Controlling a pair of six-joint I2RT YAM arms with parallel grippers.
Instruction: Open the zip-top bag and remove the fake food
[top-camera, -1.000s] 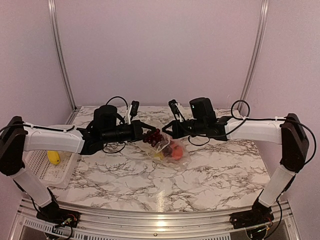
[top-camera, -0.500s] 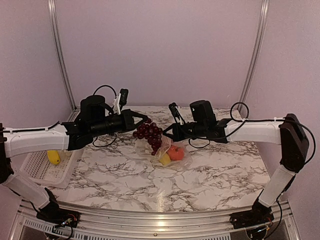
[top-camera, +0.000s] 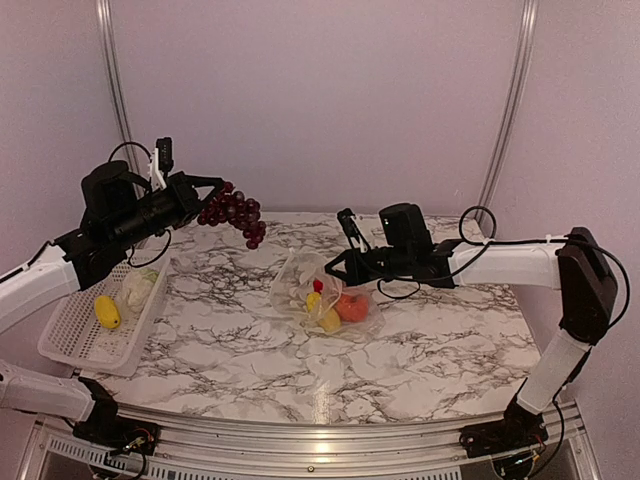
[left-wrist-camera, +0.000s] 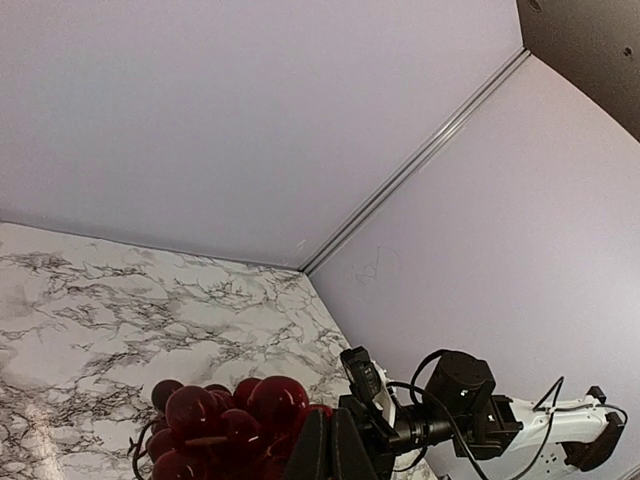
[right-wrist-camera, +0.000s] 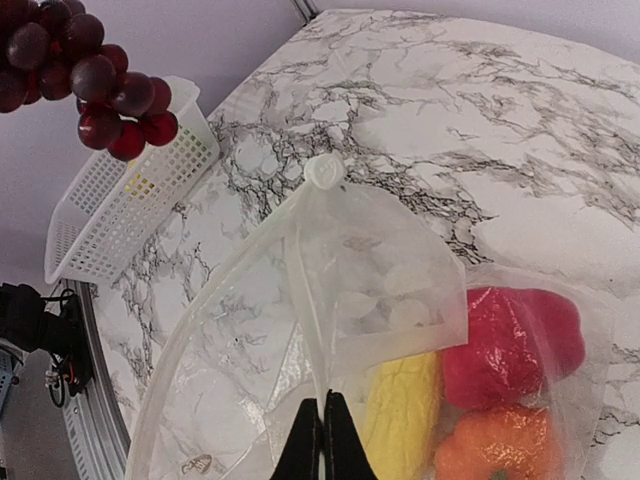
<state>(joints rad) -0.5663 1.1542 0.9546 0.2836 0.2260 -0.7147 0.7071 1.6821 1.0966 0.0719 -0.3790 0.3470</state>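
A: Tabletop?
B: Marbled tabletop (top-camera: 250, 345) fills the lower half of the top view.

A: Basket?
B: White basket (top-camera: 62, 345) at the left edge of the frame, on the tabletop's left side. A yellow banana piece (top-camera: 107, 313) and a cream lump (top-camera: 137, 288) lie in it, near each other.

A: Bag?
B: Clear bag (top-camera: 298, 285) lies on the tabletop approx mid-frame, crumpled. Right fingers (right-wrist-camera: 323, 440) are pinched tight on a fold of its plastic, bottom centre of the right wrist view, and the film rises to a peak above them. Can't tell whether the zip is open.

A: Grapes?
B: Outside the bag. Dark red grape bunch (top-camera: 235, 212) hangs in the air, upper left of centre in the top view, well apart from the bag. Left fingers (top-camera: 213, 189) are closed on its left end. The bunch also shows along the bottom edge of the left wrist view.

A: What's in the bag?
B: Seen through the plastic, lower right of the right wrist view: red piece (right-wrist-camera: 510, 345), yellow piece (right-wrist-camera: 405, 405) and orange piece (right-wrist-camera: 500, 445), all touching. There are also some pale bits higher up, too vague to name.
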